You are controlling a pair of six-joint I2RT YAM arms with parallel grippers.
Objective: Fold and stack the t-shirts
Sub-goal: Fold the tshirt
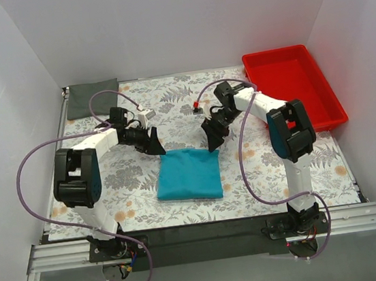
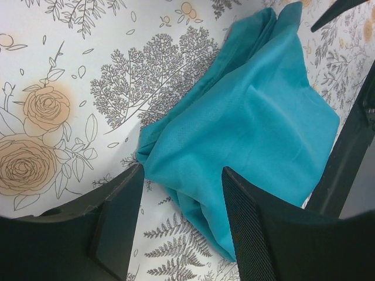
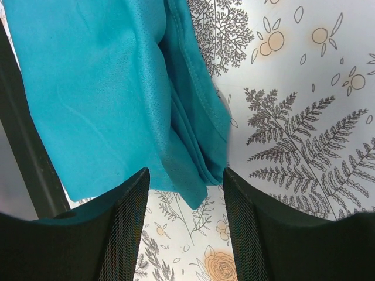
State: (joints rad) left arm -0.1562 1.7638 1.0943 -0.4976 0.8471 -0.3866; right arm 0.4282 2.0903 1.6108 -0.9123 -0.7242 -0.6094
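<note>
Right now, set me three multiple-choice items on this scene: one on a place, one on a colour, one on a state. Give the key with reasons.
1. The dark grey t-shirt lies:
A. at the near right corner
B. at the far left corner
C. dead centre

2. The folded t-shirt in the middle is:
A. teal
B. yellow
C. white

3. The left gripper and the right gripper are:
A. both shut on cloth
B. left shut, right open
C. both open, holding nothing

Key:
1 B, the top view shows it flat in the far left corner.
2 A, all three views show teal cloth.
3 C, each wrist view shows its fingers apart, with the cloth lying below them.
</note>
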